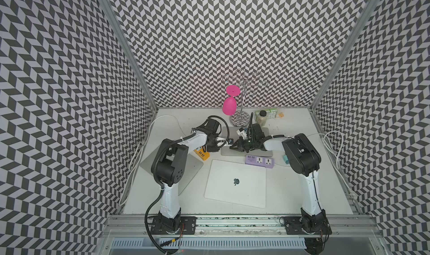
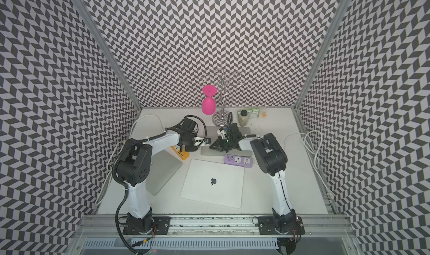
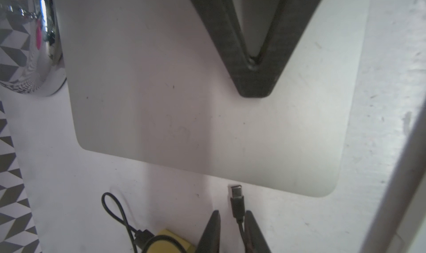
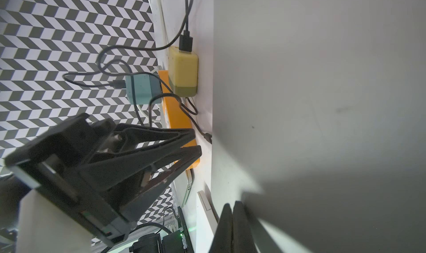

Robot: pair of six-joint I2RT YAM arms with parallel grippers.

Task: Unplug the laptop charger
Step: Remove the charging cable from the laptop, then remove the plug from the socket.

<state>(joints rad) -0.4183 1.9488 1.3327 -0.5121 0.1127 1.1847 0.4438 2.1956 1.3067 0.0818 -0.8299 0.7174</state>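
Just off one edge of the grey laptop [image 3: 184, 101], we find the charger plug [image 3: 237, 200] already out of its port, its metal tip bare and a little short of the laptop's side, low over the white table [image 3: 69, 171]. The left gripper [image 3: 231, 213] has its jaws a little apart, one finger on either side of the plug's black body, and the thin cable runs back between them; we cannot tell whether either finger touches it. The right gripper [image 3: 253, 88] has its jaws pressed together, with the tip set down on the laptop's lid. From the right wrist view we see a yellow adapter [image 4: 183, 71] with a black lead plugged into it, seated on an orange power strip [image 4: 174, 118] beside the same laptop.
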